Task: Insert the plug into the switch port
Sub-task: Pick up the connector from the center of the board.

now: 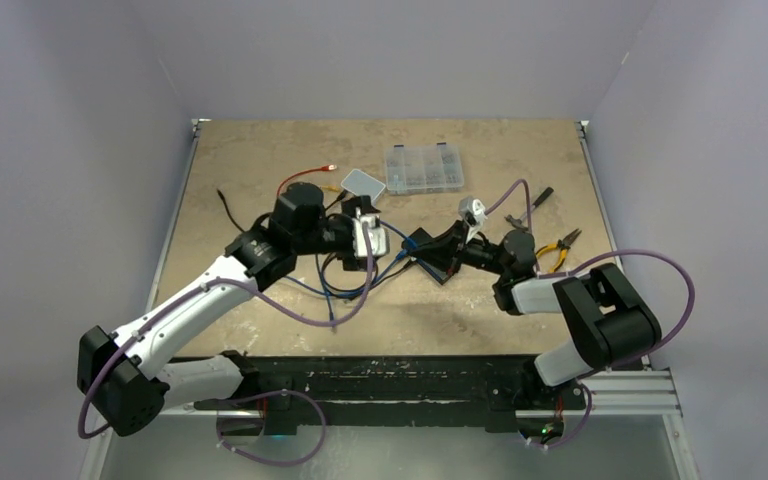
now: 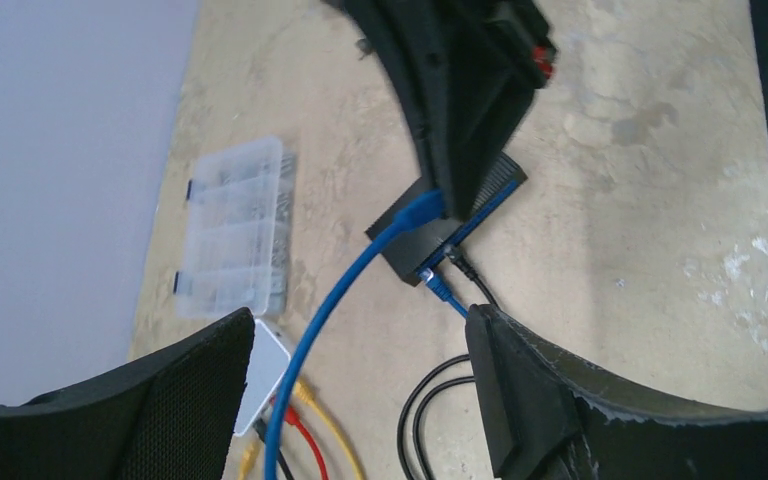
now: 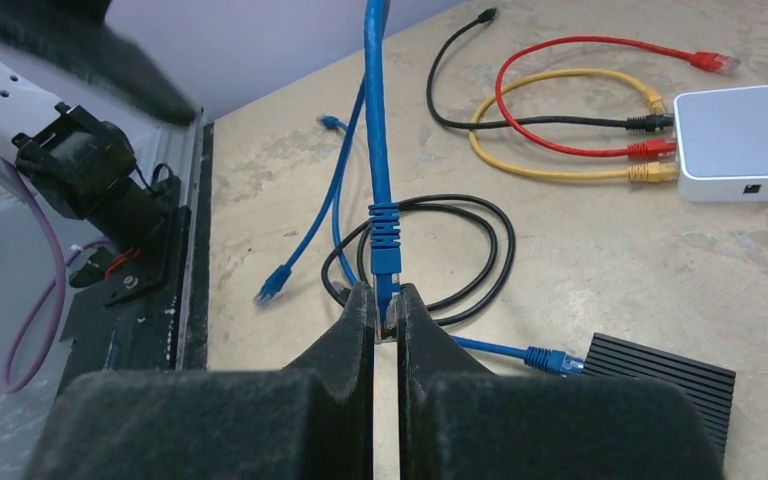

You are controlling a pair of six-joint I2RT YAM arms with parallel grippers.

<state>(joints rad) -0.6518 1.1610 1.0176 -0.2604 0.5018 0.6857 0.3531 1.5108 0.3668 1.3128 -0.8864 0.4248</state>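
My right gripper point(image 3: 387, 306) is shut on a blue plug point(image 3: 386, 272), and its blue cable point(image 3: 376, 120) runs up and away from the fingers. In the left wrist view that plug point(image 2: 422, 208) hangs just over the black switch point(image 2: 405, 248), under the right gripper point(image 2: 460, 100). The ribbed black switch point(image 3: 660, 378) lies at the lower right of the right wrist view, with another blue plug point(image 3: 550, 358) seated in its side. My left gripper point(image 2: 360, 330) stands open, and the blue cable point(image 2: 310, 335) passes loosely between its fingers without being touched.
A white router point(image 3: 735, 140) with yellow, red and black cables plugged in lies behind the switch. A coiled black cable point(image 3: 460, 250) and a loose blue cable end point(image 3: 272, 285) lie on the table. A clear parts box point(image 1: 423, 168) sits farther back, and pliers point(image 1: 560, 245) lie off to the right.
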